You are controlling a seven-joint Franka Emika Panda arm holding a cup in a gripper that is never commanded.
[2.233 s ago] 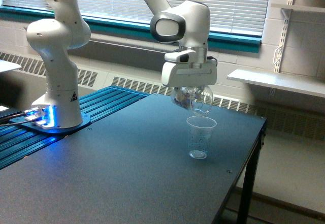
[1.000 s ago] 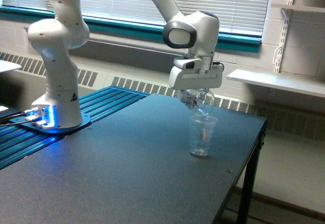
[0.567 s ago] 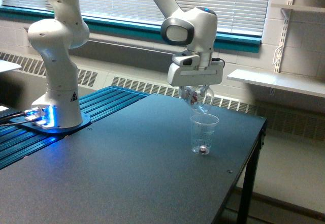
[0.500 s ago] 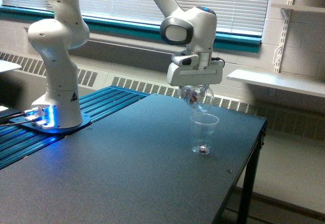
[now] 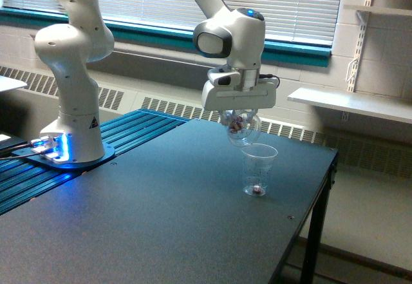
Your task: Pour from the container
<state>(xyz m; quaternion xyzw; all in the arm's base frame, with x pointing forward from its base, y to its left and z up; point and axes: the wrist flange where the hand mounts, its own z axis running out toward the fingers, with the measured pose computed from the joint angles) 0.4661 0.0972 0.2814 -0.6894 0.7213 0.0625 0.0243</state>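
A dark table [image 5: 161,219] fills the near ground, and on it, below the fingers and a little toward the exterior view's right, stands a tall clear ribbed cup [image 5: 259,169] with a few reddish-brown pieces [image 5: 258,189] lying at its bottom. Just above its rim the gripper [image 5: 239,118] is closed around the container [image 5: 241,129], a small rounded clear bowl tilted over, some reddish pieces showing inside it between the fingers. Farther back, off to the exterior view's left, the white arm base [image 5: 69,104] glows blue at its foot
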